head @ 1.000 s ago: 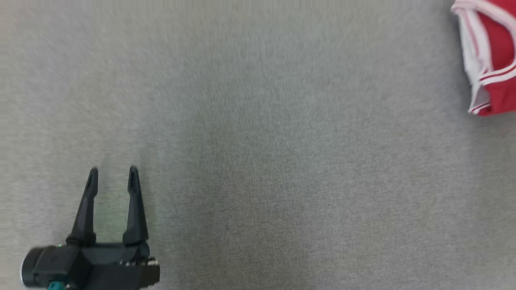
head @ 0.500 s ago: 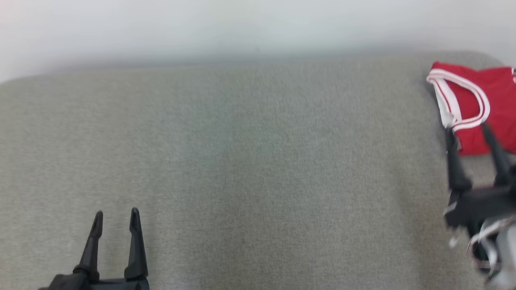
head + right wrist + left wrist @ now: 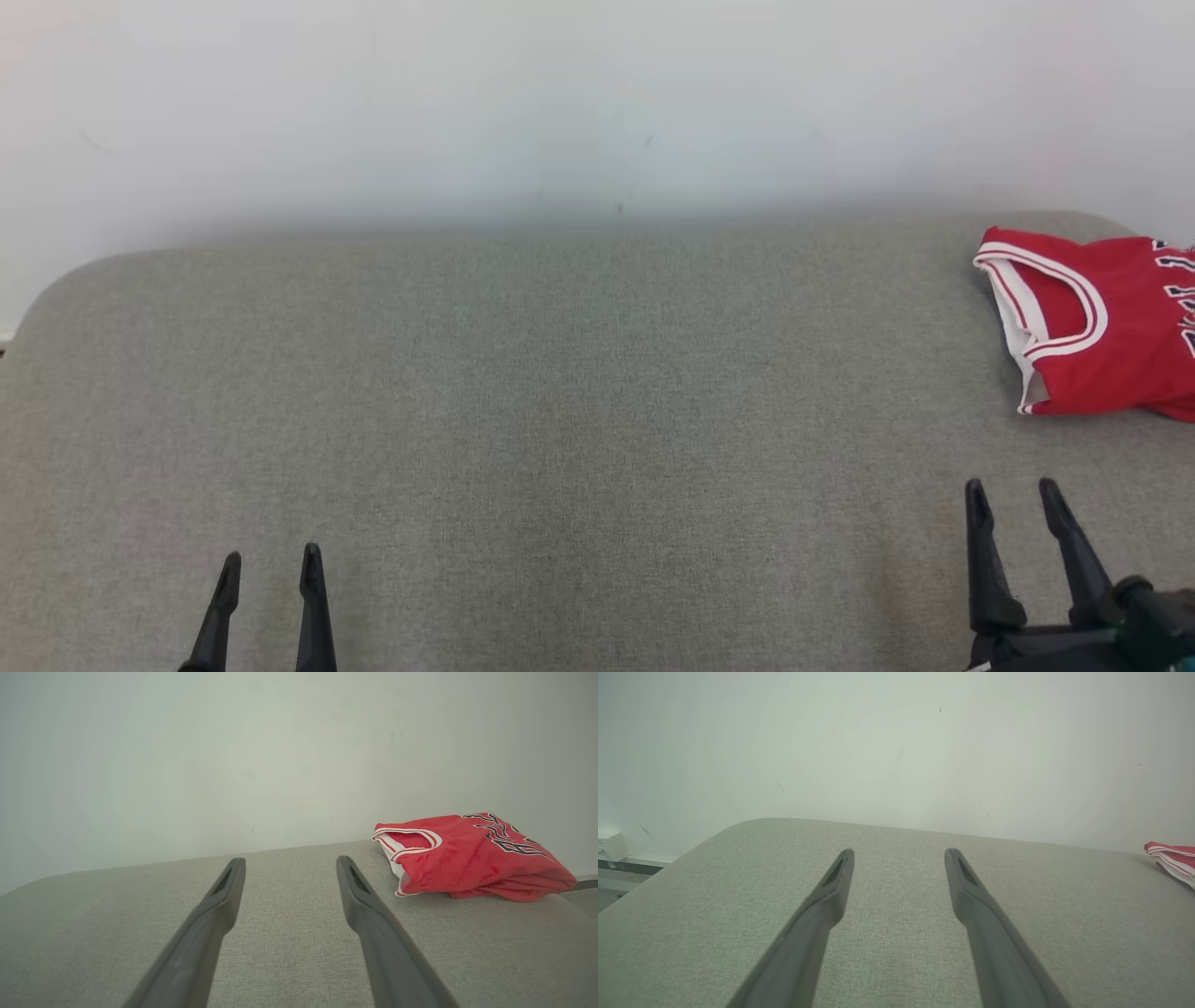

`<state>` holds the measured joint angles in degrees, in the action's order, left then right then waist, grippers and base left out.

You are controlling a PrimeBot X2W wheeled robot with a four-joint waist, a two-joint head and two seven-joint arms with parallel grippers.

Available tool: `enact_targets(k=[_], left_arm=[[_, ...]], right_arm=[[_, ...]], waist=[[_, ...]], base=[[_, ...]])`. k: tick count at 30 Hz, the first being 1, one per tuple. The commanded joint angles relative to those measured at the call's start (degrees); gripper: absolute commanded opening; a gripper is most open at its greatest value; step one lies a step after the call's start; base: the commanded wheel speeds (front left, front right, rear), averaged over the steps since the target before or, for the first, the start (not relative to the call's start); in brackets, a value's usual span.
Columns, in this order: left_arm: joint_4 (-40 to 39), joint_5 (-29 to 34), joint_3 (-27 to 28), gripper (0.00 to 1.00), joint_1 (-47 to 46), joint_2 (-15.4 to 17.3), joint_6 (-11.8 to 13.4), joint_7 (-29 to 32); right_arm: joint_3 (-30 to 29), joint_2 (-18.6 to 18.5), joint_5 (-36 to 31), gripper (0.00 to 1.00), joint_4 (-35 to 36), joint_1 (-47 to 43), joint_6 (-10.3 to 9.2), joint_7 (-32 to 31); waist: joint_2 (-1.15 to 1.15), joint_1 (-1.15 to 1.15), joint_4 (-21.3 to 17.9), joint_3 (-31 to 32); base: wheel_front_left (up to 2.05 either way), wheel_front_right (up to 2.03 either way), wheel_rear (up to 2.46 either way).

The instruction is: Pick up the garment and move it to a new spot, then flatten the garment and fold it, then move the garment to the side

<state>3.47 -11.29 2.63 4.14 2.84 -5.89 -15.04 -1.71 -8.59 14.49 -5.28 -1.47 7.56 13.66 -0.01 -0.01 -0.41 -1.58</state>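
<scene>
garment (image 3: 1092,327) lies on surface (image 3: 579,420) at far right corner, cut by the head view's right edge. wall (image 3: 560,103) stands behind surface's far edge. L claw (image 3: 271,553) at near left over surface, R claw (image 3: 1011,484) at near right. garment is beyond R claw, slightly to its right, apart, no contact. L claw well apart from garment.

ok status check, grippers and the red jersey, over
Left gripper open, empty. Right gripper open, empty, short of the red jersey. Jersey lies at the grey cushion's right end. Bare fabric between them.
</scene>
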Motion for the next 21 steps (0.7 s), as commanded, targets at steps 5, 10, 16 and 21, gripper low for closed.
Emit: enact_targets(k=[5, 10, 16, 21], left_arm=[[1.2, 0.5, 0.6, 1.0, 1.4, 0.1, -0.2, -0.2], [2.7, 0.2, 0.4, 1.0, 1.2, 0.1, -0.4, -0.2], [3.6, 0.4, 0.0, 1.0, 0.9, 0.1, -0.6, -0.2], [3.8, 0.6, 0.3, 1.0, 0.7, 0.1, -0.5, -0.2]], right_arm=[[0.0, 2.1, -0.4, 1.0, 1.3, -3.0, -0.19, -0.6], [1.2, 2.7, -1.0, 1.0, 1.2, -3.4, -0.19, -0.9], [1.8, 3.0, -1.6, 1.0, 0.6, -3.2, -0.19, -0.7], [1.9, 2.7, -1.5, 1.0, 0.3, -3.2, -0.19, -0.6]], waist=[[0.01, 0.01, -0.2, 1.9], [0.01, 0.01, 0.1, 2.5], [0.01, 0.01, 0.4, 2.8], [0.01, 0.01, 0.5, 2.7]], base=[[0.0, 0.0, 0.0], [0.0, 0.0, 0.0], [0.0, 0.0, 0.0], [0.0, 0.0, 0.0]])
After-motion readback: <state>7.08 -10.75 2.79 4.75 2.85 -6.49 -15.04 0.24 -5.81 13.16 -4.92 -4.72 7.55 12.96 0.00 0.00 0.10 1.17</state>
